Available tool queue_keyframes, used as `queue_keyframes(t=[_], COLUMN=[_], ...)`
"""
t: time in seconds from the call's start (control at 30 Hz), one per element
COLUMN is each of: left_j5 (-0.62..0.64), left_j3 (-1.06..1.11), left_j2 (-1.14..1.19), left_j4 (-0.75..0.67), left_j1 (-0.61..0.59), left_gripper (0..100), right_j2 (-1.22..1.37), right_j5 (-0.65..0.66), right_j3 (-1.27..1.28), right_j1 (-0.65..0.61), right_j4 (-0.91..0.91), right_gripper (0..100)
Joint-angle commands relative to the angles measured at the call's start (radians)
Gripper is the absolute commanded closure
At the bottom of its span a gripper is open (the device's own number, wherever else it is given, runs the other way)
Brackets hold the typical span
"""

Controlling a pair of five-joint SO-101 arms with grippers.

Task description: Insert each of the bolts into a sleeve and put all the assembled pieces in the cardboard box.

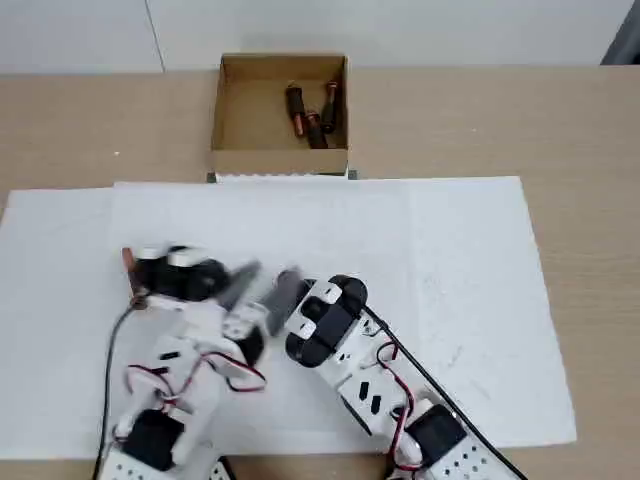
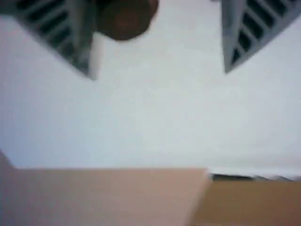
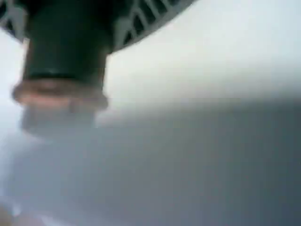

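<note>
Though cropped (R wrist): sleeve (image 3: 66, 42)

white sheet (image 1: 450, 260) open up to cardboard box (image 1: 232, 110), assembled pieces (image 1: 312, 115) crowd its right side, left free

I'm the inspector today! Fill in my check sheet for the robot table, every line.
Surface: wooden table under a white paper sheet.
Job's things: cardboard box holding assembled pieces; dark piece with copper ring in the right claw.
Clutter: nothing seen.
Claws: left claw open, a brown round thing beside one finger; right claw shut on the piece.
Cables: black cables and red wires on the arms.
Surroundings: white wall.
</note>
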Motion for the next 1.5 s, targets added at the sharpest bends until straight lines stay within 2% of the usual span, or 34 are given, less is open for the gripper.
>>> queue_keyframes(t=[0.0, 0.1, 0.33, 0.57, 0.7, 1.0, 1.13, 1.27, 1.47], left_j5=[-0.005, -0.005, -0.005, -0.005, -0.06, -0.133, -0.207, -0.212, -0.21], left_j3=[-0.073, -0.119, -0.148, -0.137, -0.097, 0.021, 0.076, 0.087, 0.119], left_j2=[-0.009, -0.009, -0.009, -0.008, -0.008, -0.008, -0.009, -0.009, -0.009], left_j4=[-0.026, -0.025, -0.023, -0.012, 0.049, 0.095, 0.095, 0.094, 0.095], left_j1=[-0.064, -0.087, -0.13, -0.336, -0.427, -0.431, -0.431, -0.431, -0.431], left_gripper=[95, 99, 99, 99, 99, 99, 99, 99, 99], right_j2=[-0.03, -0.028, -0.028, -0.036, -0.027, -0.007, 0.124, 0.354, 0.71], right_j5=[0.002, 0.0, 0.0, -0.005, -0.132, -0.19, -0.219, -0.284, -0.288], right_j3=[0.012, 0.012, 0.012, 0.008, -0.061, -0.302, -0.423, -0.615, -0.901], right_j1=[0.028, 0.035, 0.036, 0.077, 0.177, 0.2, 0.219, 0.252, 0.3], right_j4=[-0.018, -0.018, -0.016, -0.019, -0.008, 0.177, 0.197, 0.2, 0.191], right_gripper=[99.5, 99.5, 99.5, 99.5, 99.5, 99.5, 99.5, 99.5, 99.5])
